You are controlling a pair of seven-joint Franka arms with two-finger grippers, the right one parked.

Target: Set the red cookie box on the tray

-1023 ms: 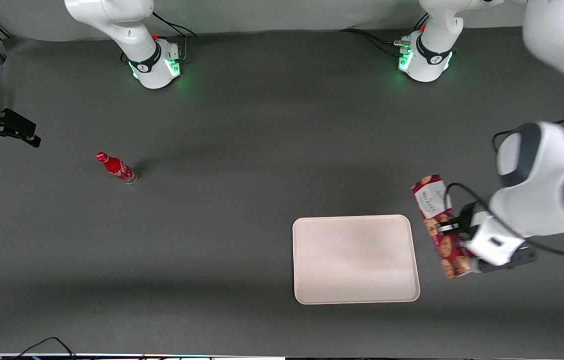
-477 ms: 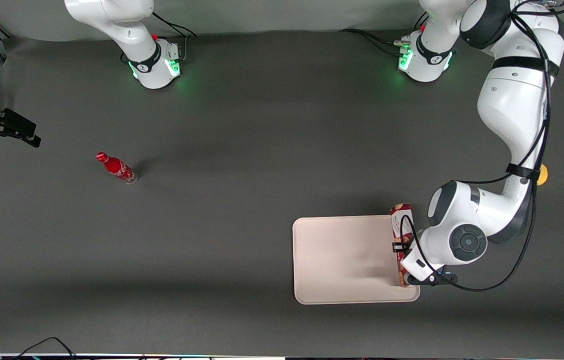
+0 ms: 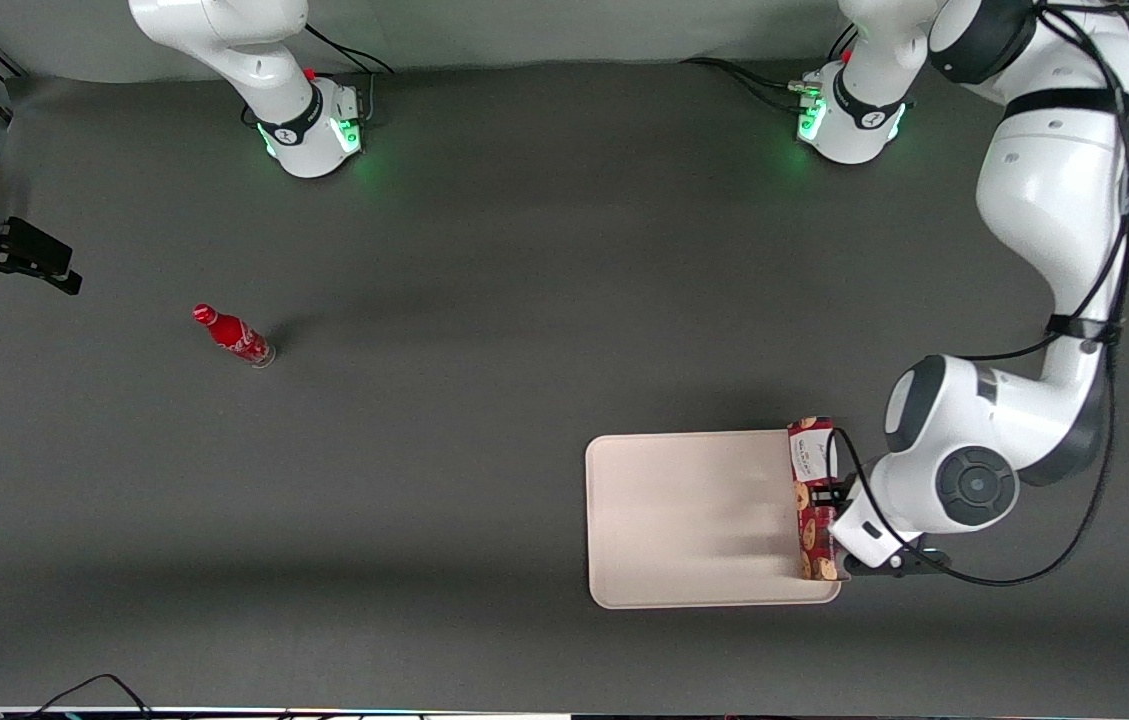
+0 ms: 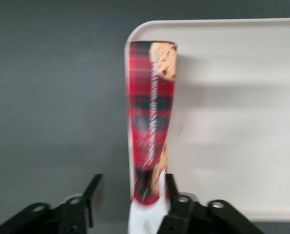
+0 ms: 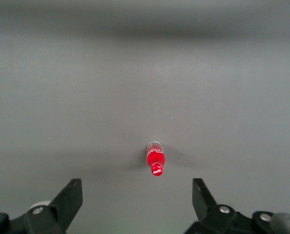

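**Box along the tray's edge, fingers spread**

We see the gripper (image 3: 827, 497) low over the tray (image 3: 694, 520), at the edge toward the working arm's end of the table. In the wrist view its fingers (image 4: 92, 195) stand apart, one clear of the box (image 4: 150, 122) with a gap, the other close beside it. The box lies lengthwise along that rim. The forearm reaches in bent at the elbow. Well apart, toward the parked arm's end, stands a bottle (image 3: 233, 336).
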